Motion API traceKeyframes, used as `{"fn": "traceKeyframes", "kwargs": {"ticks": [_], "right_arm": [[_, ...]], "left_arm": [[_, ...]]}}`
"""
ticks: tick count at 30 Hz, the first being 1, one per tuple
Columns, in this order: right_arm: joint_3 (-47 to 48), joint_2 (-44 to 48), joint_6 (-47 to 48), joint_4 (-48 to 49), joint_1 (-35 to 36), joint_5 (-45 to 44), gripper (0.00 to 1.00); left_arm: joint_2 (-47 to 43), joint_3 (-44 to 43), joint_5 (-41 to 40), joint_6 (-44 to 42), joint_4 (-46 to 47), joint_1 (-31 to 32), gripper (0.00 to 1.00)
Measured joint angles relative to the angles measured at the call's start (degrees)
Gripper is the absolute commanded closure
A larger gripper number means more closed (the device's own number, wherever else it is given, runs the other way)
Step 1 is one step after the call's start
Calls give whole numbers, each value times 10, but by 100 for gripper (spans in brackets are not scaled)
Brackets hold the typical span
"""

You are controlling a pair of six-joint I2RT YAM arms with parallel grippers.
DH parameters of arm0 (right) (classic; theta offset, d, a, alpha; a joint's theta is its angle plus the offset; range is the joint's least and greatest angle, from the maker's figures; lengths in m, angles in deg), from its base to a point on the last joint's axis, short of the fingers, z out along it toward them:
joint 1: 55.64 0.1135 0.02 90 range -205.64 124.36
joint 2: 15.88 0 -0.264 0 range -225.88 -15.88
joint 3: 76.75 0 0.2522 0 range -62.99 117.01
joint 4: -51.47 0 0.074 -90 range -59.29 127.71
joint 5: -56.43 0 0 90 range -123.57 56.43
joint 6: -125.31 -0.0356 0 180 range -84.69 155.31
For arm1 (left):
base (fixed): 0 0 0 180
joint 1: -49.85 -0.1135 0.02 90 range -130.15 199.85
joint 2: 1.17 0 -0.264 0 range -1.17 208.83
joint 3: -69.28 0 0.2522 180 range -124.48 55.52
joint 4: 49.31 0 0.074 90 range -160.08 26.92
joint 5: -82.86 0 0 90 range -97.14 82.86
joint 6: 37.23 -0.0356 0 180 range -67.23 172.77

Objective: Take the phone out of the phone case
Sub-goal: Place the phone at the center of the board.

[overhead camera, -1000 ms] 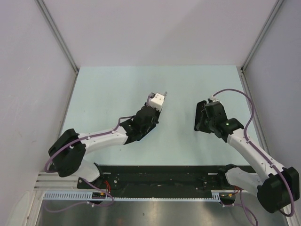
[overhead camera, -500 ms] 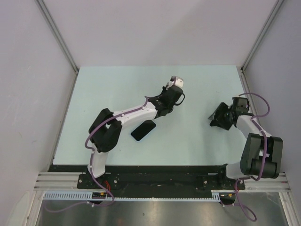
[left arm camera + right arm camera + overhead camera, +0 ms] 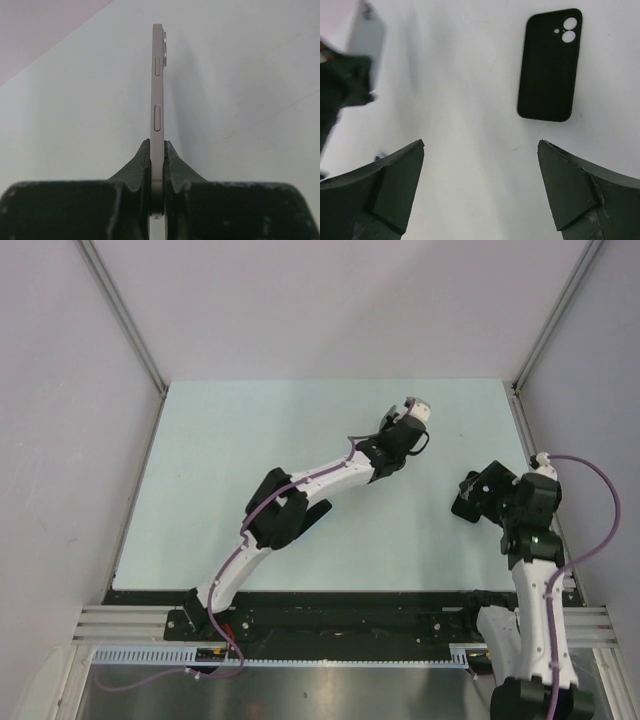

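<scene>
Got my left gripper (image 3: 157, 150) clamped on the phone (image 3: 157, 95), edge-on, long axis pointing 12 o'clock. Meanwhile my right gripper (image 3: 481, 143) hangs wide open, with the empty phone case (image 3: 550, 65) lying flat at 1 o'clock.

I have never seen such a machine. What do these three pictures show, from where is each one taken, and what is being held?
The machine is two robot arms, a left arm and a right arm, bolted at the near edge of a pale table. One picture looks down from a fixed camera above and behind them. The other two come from a small camera on each wrist, so the dark shapes at the bottom are that arm's own grasping part. The left end effector is shut on a phone, seen edge-on with its side buttons showing. The right end effector is open and holds nothing. A black phone case lies flat on the table, so the phone is already out of it.
</scene>
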Motion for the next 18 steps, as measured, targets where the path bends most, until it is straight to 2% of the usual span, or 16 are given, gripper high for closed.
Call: {"fn": "traceKeyframes", "kwargs": {"ticks": [3, 7, 13, 18], "right_arm": [[-4, 111, -33, -47, 0, 19, 0], [-4, 202, -98, -94, 2, 66, 0], [-7, 219, -152, -129, 3, 118, 0], [-8, 219, -163, -141, 3, 134, 0]], "left_arm": [[57, -85, 17, -15, 9, 16, 100], [115, -161, 30, -21, 13, 35, 100], [127, -160, 16, -30, 8, 38, 100], [110, -97, -13, -30, 6, -4, 100]]}}
